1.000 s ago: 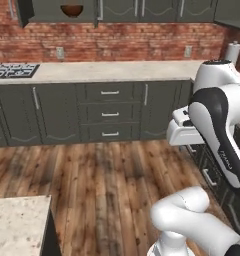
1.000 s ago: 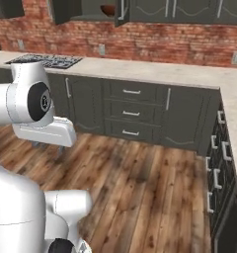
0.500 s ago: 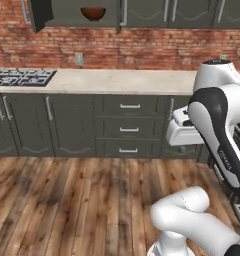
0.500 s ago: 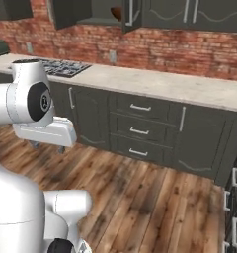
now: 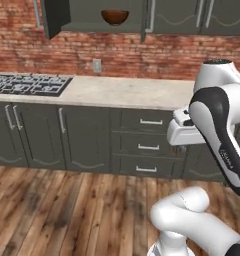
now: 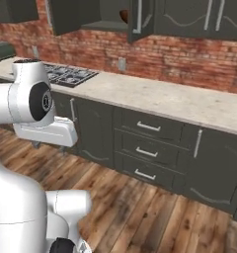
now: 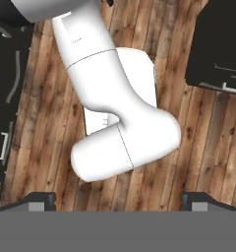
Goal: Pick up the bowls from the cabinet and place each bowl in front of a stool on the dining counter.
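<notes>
Since the earlier frames the whole picture has slid sideways in both base views: the base has driven, not the furniture. The glossy dark reddish-brown wooden bowl [image 5: 115, 16] now sits at about 12 o'clock in the left base view, where it earlier stood nearer 11 o'clock, and the worktop looms larger.

The two-finger gripper [image 7: 118, 199] points down at the plank floor, its dark fingertips [image 7: 40, 199] spread fully apart with nothing between them. The arm is folded close to the robot's body, well apart from any task item.

Outward from there: the dark grey wall cabinet with a long vertical silver bar handle [image 5: 97, 17] stands open above the beige worktop with the black gas hob [image 5: 27, 83]. The bowl rests on the cabinet's grey inner shelf, upright, mouth to the ceiling; being round it has no long axis to speak of. In the right base view only its reddish edge [image 6: 124, 16] shows, at 12 o'clock behind the door edge. A second bowl cannot be made out.

Judgement: the approach is under way, no bowl lifted, and the reach to the shelf is not yet begun.
</notes>
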{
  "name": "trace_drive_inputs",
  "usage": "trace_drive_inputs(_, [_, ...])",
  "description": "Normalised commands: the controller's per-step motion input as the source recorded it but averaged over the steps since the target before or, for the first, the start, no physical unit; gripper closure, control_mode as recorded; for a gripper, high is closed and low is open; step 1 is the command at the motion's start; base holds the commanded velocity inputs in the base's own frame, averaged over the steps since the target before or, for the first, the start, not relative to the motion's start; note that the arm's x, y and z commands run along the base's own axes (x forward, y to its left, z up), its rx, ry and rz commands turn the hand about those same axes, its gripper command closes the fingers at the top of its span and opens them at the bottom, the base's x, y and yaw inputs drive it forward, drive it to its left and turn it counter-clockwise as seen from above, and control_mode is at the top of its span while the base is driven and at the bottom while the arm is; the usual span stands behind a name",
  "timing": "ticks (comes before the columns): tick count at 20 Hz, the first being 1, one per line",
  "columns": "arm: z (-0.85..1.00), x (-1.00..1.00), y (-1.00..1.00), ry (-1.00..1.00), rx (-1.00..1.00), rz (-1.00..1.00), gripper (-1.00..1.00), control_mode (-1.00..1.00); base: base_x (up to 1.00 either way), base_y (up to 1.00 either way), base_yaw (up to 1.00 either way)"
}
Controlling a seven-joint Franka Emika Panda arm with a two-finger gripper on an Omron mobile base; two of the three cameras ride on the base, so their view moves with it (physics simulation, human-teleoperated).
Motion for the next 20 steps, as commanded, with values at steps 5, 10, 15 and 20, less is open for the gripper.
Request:
trace_drive_inputs(5, [0.0, 0.0, 0.0, 0.0, 0.0, 0.0, -1.0, 1.0, 0.72, 0.51, 0.02])
trace_drive_inputs(10, [0.0, 0.0, 0.0, 0.0, 0.0, 0.0, -1.0, 1.0, 0.93, 0.58, -0.03])
trace_drive_inputs(15, [0.0, 0.0, 0.0, 0.0, 0.0, 0.0, -1.0, 1.0, 1.0, 0.53, -0.2])
trace_drive_inputs(20, [0.0, 0.0, 0.0, 0.0, 0.0, 0.0, -1.0, 1.0, 0.98, 0.52, -0.4])
